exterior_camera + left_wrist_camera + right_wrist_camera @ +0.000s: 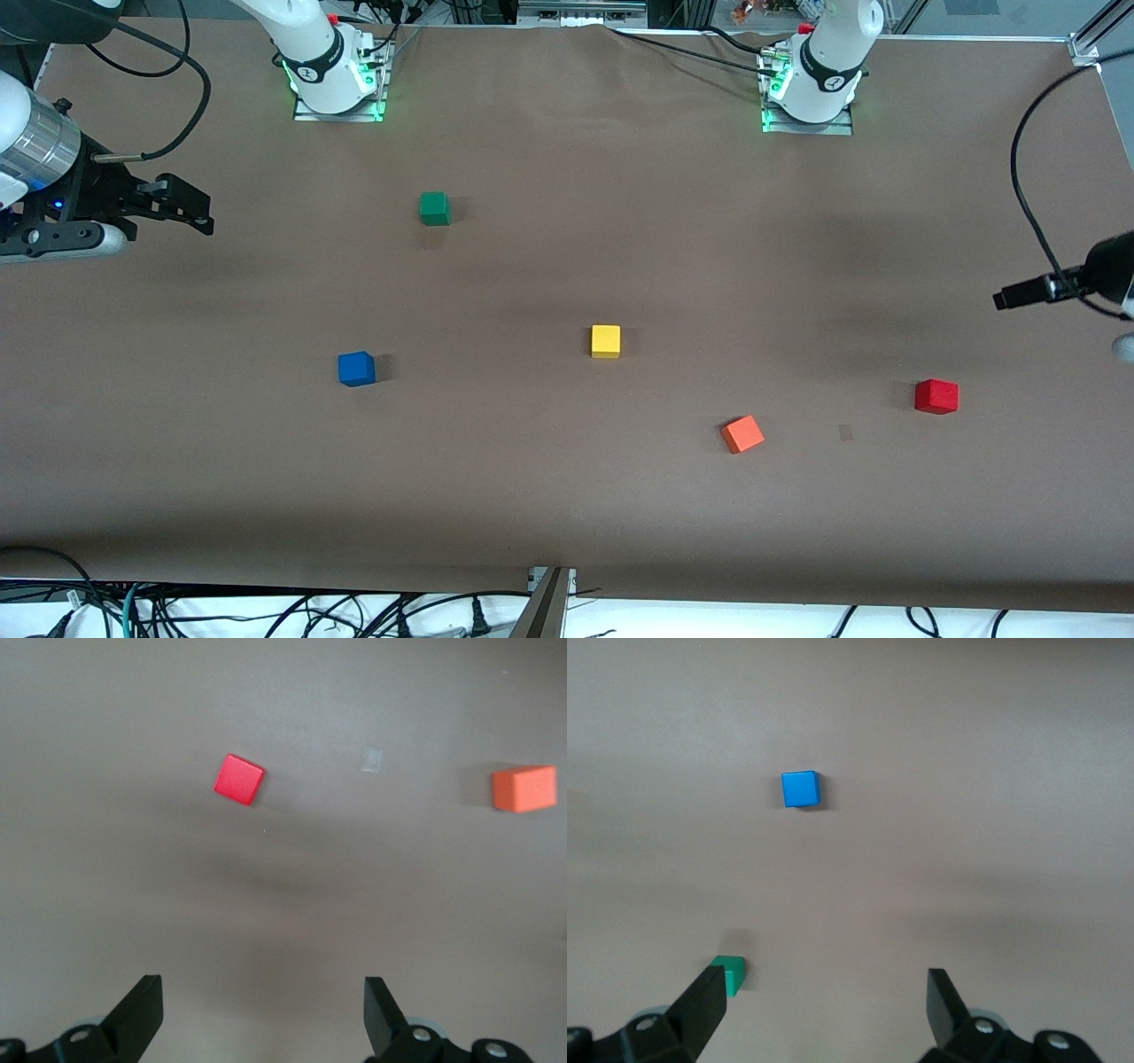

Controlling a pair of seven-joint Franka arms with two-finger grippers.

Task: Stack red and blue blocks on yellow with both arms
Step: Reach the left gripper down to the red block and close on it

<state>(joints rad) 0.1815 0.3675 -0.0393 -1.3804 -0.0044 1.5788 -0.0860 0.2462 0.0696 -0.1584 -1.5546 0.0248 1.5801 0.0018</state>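
The yellow cube sits near the middle of the brown table. The blue cube lies toward the right arm's end and also shows in the right wrist view. The red cube lies toward the left arm's end and also shows in the left wrist view. My right gripper hangs open and empty over the right arm's end of the table. My left gripper hangs open and empty over the left arm's end. All cubes stand apart.
An orange cube lies between the yellow and red cubes, nearer to the front camera, and shows in the left wrist view. A green cube sits nearer the robots' bases and shows in the right wrist view. Cables run along the table's front edge.
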